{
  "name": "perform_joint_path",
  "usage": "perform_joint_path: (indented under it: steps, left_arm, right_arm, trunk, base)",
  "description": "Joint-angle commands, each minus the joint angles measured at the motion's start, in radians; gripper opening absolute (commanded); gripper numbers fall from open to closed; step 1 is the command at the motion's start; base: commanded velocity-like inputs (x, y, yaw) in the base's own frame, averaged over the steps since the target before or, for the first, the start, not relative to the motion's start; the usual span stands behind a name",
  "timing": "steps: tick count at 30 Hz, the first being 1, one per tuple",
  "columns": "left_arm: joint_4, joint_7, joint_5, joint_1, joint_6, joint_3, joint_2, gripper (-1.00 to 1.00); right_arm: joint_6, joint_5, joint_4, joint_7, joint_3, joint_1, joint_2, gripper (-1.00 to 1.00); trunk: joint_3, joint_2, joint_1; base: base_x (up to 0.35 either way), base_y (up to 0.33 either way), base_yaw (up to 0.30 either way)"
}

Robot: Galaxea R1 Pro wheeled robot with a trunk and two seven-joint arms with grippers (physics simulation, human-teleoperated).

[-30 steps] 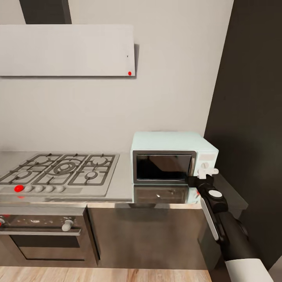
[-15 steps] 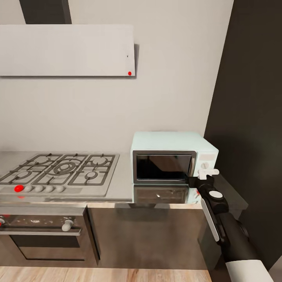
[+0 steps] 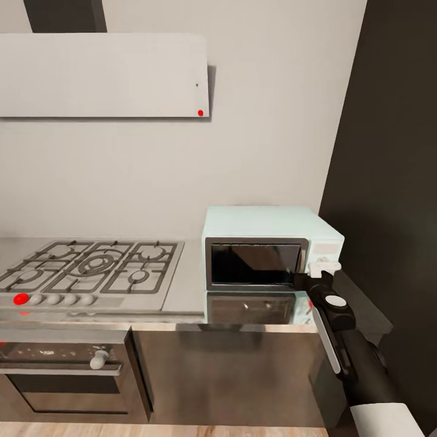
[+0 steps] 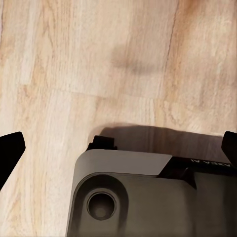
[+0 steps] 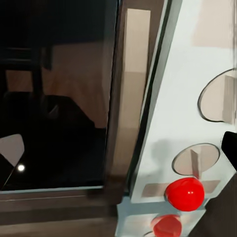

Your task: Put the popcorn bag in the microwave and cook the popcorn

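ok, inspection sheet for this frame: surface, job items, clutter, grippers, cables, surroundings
Surface: shiny grey metallic countertop with a five-burner gas hob set into it.
Job's things: boxy pale mint-blue microwave with its dark glass door closed; red button on its right panel.
Clutter: nothing seen.
Grippers: right gripper at the microwave's knob panel, open or shut unclear; left gripper open over the light wood floor.
Cables: nothing seen.
Surroundings: flat grey range hood, dark built-in oven, dark tall panel on the right.
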Motion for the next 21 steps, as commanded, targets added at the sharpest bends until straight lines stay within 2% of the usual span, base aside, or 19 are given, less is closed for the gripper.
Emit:
perform_joint_path:
  steps: [1,10,14,21]
  left_arm:
    - [0.001,0.001,-0.001,-0.001,-0.003,0.004,0.000,1.00]
    - [0.001,0.001,-0.001,-0.001,-0.003,0.004,0.000,1.00]
    - [0.001,0.001,-0.001,-0.001,-0.003,0.004,0.000,1.00]
    - [0.001,0.001,-0.001,-0.001,-0.003,0.004,0.000,1.00]
  right_arm:
    - [0.006,0.003,-0.001,-0.002,-0.001,-0.001,0.000,1.00]
    - [-0.002,0.003,-0.002,-0.001,-0.004,0.000,-0.003,1.00]
    - [-0.122,0.003,-0.002,-0.001,-0.004,0.030,-0.003,1.00]
    - [-0.146,0.003,-0.003,-0.001,-0.005,0.037,-0.003,1.00]
  trunk:
    - [-0.001,-0.001,0.000]
    - [-0.001,-0.001,0.000]
    - [-0.001,-0.001,0.000]
    - [-0.001,-0.001,0.000]
  base:
    - [0.012,0.000,0.000]
    - [0.002,0.000,0.000]
    - [0.000,0.000,0.000]
    - [0.000,0.000,0.000]
